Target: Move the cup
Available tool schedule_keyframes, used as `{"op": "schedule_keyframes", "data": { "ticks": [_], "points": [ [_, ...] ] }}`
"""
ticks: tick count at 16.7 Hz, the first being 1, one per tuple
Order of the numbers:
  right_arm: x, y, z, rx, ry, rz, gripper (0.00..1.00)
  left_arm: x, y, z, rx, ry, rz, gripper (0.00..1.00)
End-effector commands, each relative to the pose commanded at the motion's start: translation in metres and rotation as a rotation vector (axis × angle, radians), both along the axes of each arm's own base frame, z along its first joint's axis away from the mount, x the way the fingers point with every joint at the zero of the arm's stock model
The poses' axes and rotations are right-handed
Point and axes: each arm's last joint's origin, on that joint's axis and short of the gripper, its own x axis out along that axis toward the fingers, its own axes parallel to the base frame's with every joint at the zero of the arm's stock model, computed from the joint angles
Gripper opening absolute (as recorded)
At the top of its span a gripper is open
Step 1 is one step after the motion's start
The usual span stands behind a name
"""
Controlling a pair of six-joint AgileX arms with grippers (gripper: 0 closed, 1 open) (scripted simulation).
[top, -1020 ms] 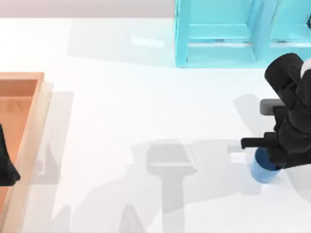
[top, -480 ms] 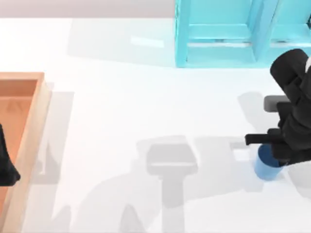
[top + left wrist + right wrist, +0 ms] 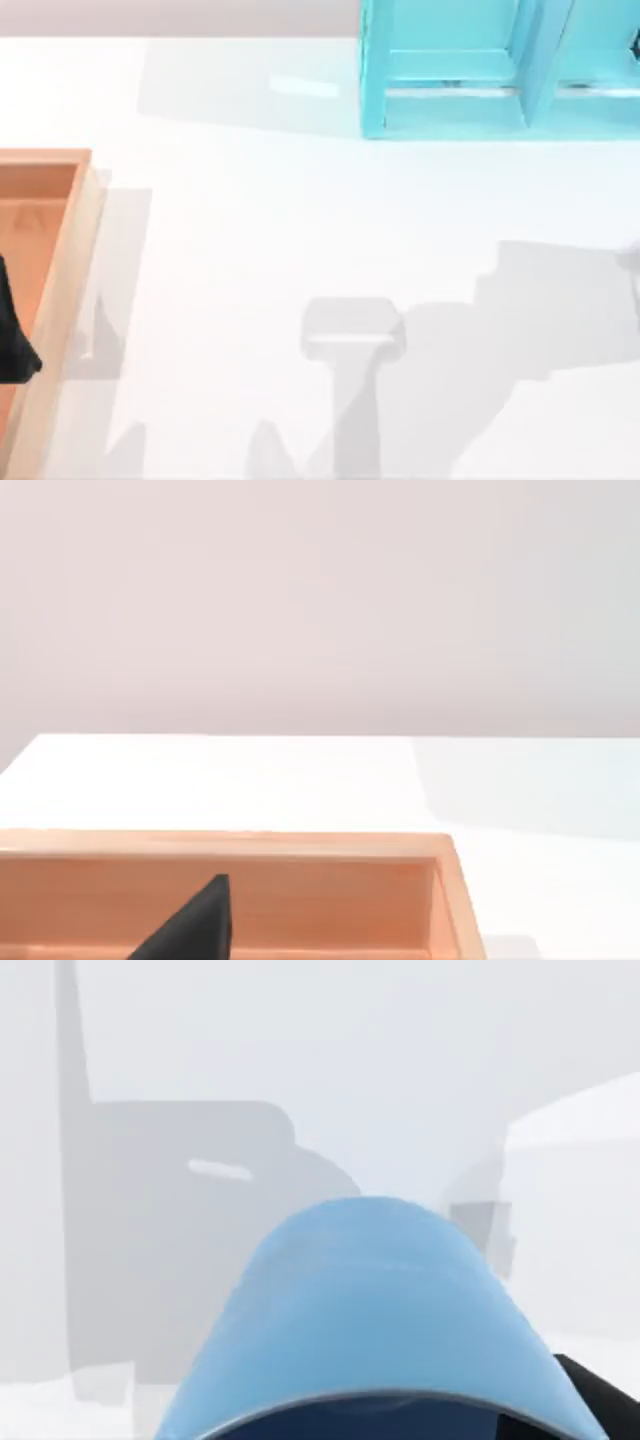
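The blue cup [image 3: 375,1320] sits close up in the right wrist view, rim toward the camera, with the white table far beneath it. A black finger [image 3: 600,1400] of my right gripper lies against its wall, and the gripper is shut on the cup. My left gripper [image 3: 12,340] hangs parked over the wooden box at the table's left edge. Its dark tip [image 3: 190,930] shows in the left wrist view.
A turquoise shelf unit [image 3: 470,70] stands at the back right of the table. An open wooden box [image 3: 65,290] lies along the left side, and its far rim [image 3: 300,845] crosses the left wrist view. Arm shadows fall on the white table [image 3: 300,230].
My right arm, which stood over the cup at the right edge, has gone out of the top view to the right. The cup has left the table with it.
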Motion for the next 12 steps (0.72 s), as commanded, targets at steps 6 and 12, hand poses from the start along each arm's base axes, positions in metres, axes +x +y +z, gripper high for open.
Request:
{"op": "schedule_keyframes", "data": {
  "ticks": [6,12],
  "points": [
    [-0.037,-0.123,0.033,0.004,-0.030,0.001,0.00,0.000,0.000,0.000,0.000,0.000,0.000,1.00],
    [-0.046,-0.138,0.042,-0.004,-0.050,0.001,0.00,0.000,0.000,0.000,0.000,0.000,0.000,1.00]
  ]
}}
